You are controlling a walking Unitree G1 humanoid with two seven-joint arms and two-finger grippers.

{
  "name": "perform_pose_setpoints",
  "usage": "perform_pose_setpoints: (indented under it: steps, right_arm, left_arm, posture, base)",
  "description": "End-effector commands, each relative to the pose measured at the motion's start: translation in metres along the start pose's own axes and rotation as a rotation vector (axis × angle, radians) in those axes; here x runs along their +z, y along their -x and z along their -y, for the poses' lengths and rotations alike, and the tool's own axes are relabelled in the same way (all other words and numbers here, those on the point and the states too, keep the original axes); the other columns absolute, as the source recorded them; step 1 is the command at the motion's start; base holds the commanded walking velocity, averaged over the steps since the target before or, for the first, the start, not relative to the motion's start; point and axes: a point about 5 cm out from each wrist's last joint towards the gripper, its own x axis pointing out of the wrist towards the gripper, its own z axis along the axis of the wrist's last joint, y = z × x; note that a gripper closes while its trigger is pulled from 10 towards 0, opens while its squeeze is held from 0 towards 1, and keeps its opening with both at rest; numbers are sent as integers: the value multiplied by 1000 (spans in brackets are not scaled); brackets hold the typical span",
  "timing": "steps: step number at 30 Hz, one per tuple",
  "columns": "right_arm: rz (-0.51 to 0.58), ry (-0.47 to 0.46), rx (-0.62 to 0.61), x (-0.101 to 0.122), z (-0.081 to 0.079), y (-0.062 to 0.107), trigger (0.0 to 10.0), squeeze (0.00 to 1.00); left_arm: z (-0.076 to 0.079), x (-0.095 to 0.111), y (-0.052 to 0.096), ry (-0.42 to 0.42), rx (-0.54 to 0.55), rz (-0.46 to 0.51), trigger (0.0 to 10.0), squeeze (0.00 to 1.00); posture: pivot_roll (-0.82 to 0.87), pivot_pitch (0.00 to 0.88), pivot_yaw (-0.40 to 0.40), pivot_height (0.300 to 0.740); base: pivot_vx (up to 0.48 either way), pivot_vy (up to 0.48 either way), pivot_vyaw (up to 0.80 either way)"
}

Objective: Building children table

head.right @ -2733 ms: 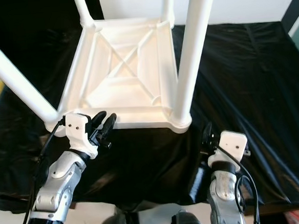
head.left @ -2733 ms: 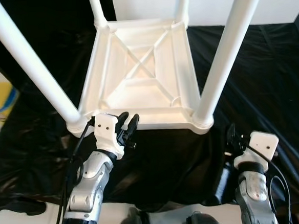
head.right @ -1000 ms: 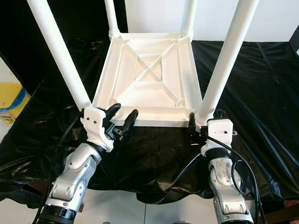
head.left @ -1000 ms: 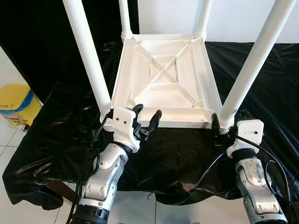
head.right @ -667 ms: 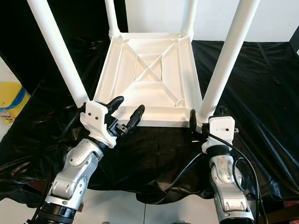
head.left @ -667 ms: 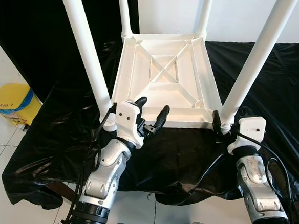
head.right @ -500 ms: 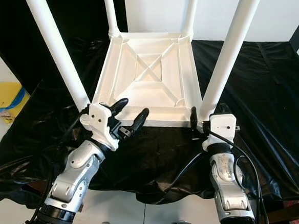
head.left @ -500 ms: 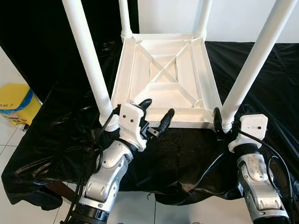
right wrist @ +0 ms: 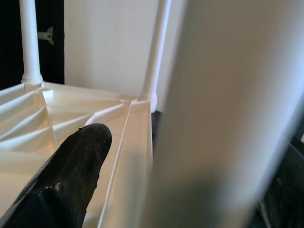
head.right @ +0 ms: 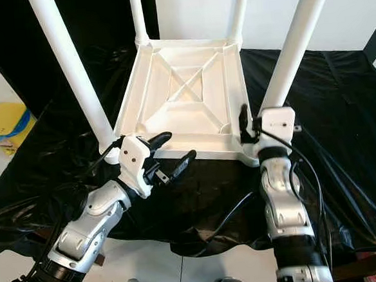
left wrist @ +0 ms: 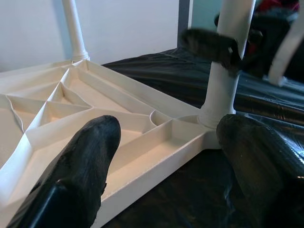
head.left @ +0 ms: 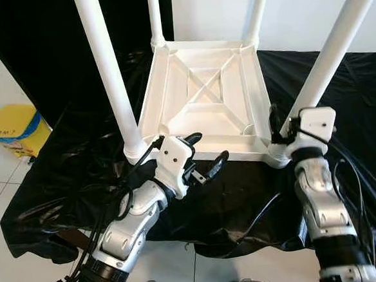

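Now the left claw [head.left: 205, 156] gapes wide at the upturned children table [head.left: 204, 98], while the right claw [right wrist: 156, 190] apparently straddles its near-right leg [head.left: 327, 60].

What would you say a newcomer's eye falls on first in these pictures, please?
The upturned white table, lying top-down on a black sheet with four legs pointing up. At its near edge, the left gripper hovers with fingers spread, and the right gripper straddles the near right leg above its base. A yellow bin stands on the floor at far left.
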Motion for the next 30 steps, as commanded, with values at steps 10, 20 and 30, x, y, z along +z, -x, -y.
perform_pose_setpoints:
  steps: [10, 20, 30]
  right_arm:
    - [-33, 11, 4, 2, 4, -7, 0, 0]
    - [-73, -18, 17, 1, 3, -8, 0, 0]
    - [-133, -123, -14, -2, 4, -8, 10000, 0]
  left_arm:
    - [23, -4, 7, 5, -323, -53, 10000, 0]
    - [25, -19, 16, -4, -342, -152, 10000, 0]
    - [16, -32, 4, 27, -237, -231, 10000, 0]
  posture:
    - [2, 92, -29, 740]
    - [2, 94, -31, 740]
    - [14, 98, -35, 740]
  base:
    - [0, 0, 0]
    - [0, 0, 0]
    - [0, 0, 0]
